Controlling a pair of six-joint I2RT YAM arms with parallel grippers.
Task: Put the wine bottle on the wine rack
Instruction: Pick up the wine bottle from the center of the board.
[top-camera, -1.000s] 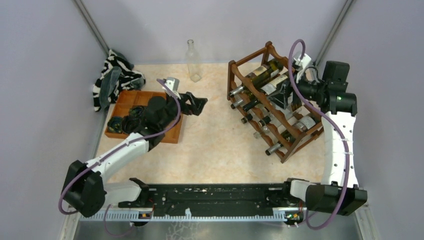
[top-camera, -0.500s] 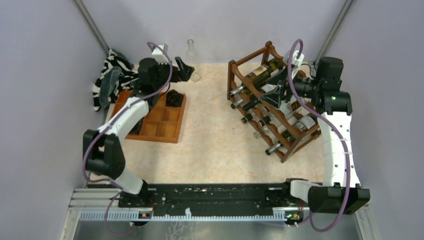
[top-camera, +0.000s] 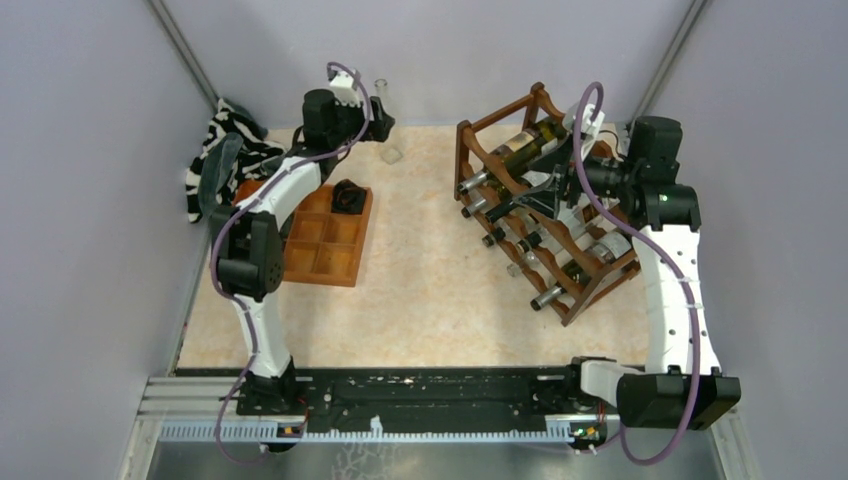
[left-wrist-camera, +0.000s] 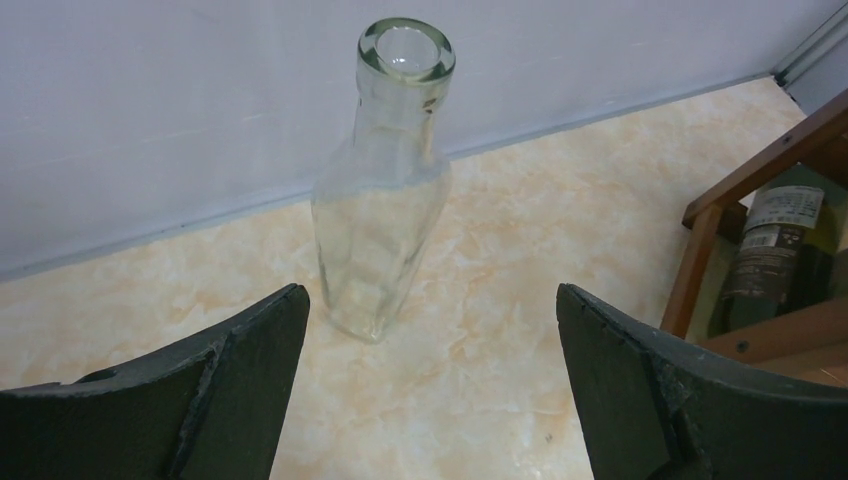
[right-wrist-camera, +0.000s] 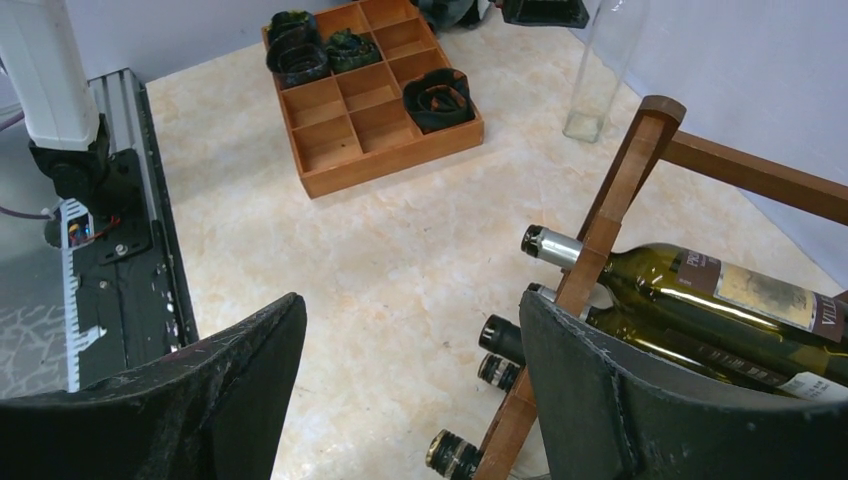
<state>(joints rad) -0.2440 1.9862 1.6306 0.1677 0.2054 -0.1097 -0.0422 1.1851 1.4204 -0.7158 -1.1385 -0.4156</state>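
The wine bottle (left-wrist-camera: 384, 200) is clear, empty glass, and it stands upright on the table by the back wall (top-camera: 392, 154). My left gripper (left-wrist-camera: 430, 305) is open just short of the bottle, whose base is nearer the left finger; nothing is between the fingers. From above, that gripper (top-camera: 378, 122) hangs in front of the bottle and hides its middle. The dark reddish-brown wine rack (top-camera: 512, 108) stands at the right with several green bottles (right-wrist-camera: 700, 280) lying in it. My right gripper (right-wrist-camera: 412, 300) is open and empty over the rack's neck side (top-camera: 545, 195).
An orange-brown compartment tray (top-camera: 322, 255) with dark rolled items lies at the left. A black-and-white striped cloth (top-camera: 225, 150) is bunched in the back left corner. The rack's post (left-wrist-camera: 700, 260) is just right of the left gripper. Walls close in on three sides.
My left arm has swung from above the tray to the back wall, facing the clear bottle. The right gripper has opened a little wider and stayed at the rack.
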